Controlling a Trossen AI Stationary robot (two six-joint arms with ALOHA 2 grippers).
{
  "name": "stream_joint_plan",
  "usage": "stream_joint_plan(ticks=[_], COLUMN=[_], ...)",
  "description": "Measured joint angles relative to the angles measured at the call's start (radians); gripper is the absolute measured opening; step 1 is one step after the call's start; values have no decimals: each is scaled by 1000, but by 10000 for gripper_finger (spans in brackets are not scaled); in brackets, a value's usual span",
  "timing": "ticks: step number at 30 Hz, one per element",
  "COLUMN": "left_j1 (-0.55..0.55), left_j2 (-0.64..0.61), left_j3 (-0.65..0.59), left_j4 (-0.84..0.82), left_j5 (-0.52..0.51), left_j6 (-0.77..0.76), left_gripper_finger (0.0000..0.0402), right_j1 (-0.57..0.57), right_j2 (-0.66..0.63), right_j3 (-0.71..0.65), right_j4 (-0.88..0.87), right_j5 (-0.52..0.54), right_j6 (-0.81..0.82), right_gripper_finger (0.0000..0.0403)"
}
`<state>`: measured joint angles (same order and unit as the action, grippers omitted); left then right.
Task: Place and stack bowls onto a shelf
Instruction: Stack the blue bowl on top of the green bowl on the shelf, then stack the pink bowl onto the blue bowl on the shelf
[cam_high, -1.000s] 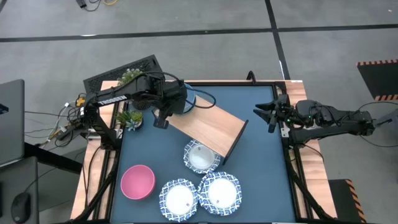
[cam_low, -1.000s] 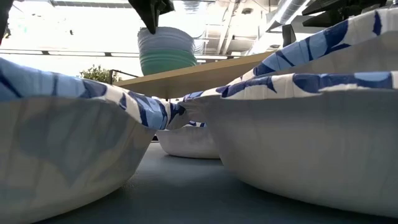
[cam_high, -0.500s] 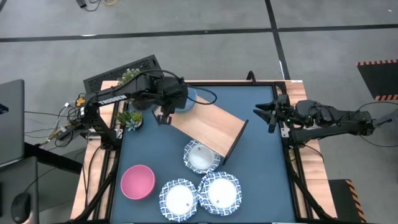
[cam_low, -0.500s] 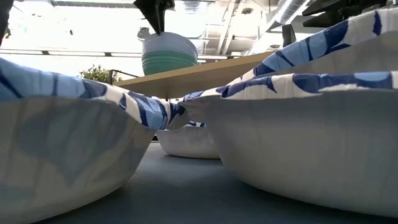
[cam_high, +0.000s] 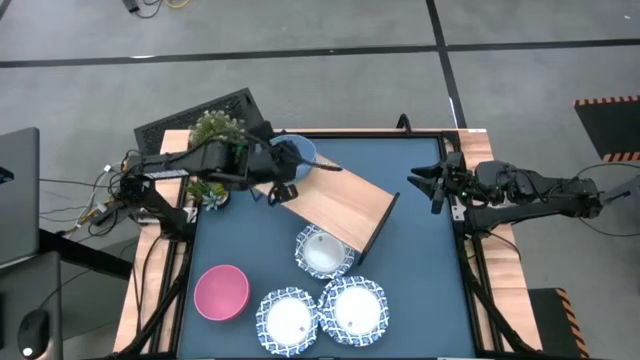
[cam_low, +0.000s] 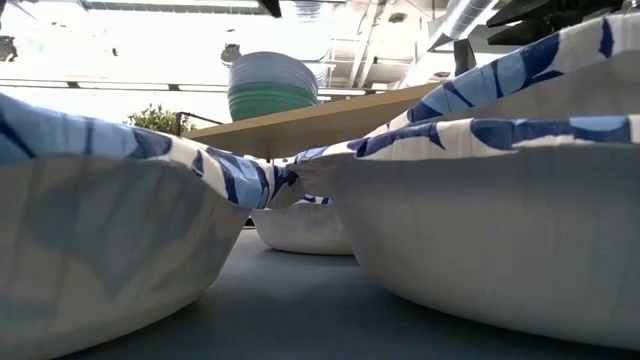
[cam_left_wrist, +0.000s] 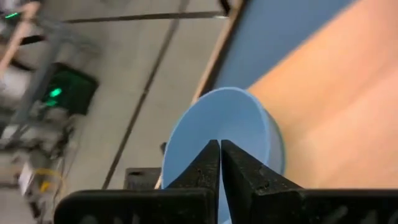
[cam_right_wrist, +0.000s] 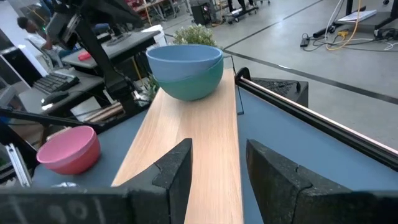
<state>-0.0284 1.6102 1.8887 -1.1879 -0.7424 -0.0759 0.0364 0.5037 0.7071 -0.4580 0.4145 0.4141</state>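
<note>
Two white bowls with blue-patterned rims fill the near foreground, one (cam_low: 110, 220) at the left and one (cam_low: 500, 190) at the right, their rims meeting near the middle. Between and behind them, a third patterned bowl (cam_low: 300, 228) sits on the dark tabletop (cam_low: 300, 310). Above it runs the light-wood shelf (cam_low: 320, 115), carrying a green bowl (cam_low: 270, 100) with a pale bowl (cam_low: 268, 68) nested inside it, and leafy plants (cam_low: 160, 118) show off to the left

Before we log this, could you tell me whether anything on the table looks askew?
Yes: the shelf lies diagonally across the table, not square to its edges. Nothing looks spilled or damaged.
</note>
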Motion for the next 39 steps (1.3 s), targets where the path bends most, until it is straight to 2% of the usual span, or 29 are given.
stream_joint_plan(ticks=[3, 9, 12, 15, 23, 31, 39], left_j1=[-30, -39, -39, -40, -30, -29, -33], left_j2=[-85, -301, -365, -385, -371, -368, -365], left_j3=[-143, -501, -648, -735, -780, -779, -776], left_j4=[114, 525, 720, 815, 774, 696, 675], left_j5=[-49, -41, -31, -29, -71, -15, 25], left_j6=[-81, -101, -95, -103, -191, -292, -296], left_gripper_finger=[0, 0, 0, 0, 0, 0, 0], right_j1=[0, 0, 0, 0, 0, 0, 0], right_j2=[0, 0, 0, 0, 0, 0, 0], right_j3=[0, 0, 0, 0, 0, 0, 0], right_j4=[-16, -36, -37, -37, -34, -34, -34], right_j5=[1, 3, 4, 5, 4, 4, 4], right_j6=[0, -2, -3, -3, 7, 30, 31], right_gripper_finger=[177, 177, 177, 177, 177, 177, 177])
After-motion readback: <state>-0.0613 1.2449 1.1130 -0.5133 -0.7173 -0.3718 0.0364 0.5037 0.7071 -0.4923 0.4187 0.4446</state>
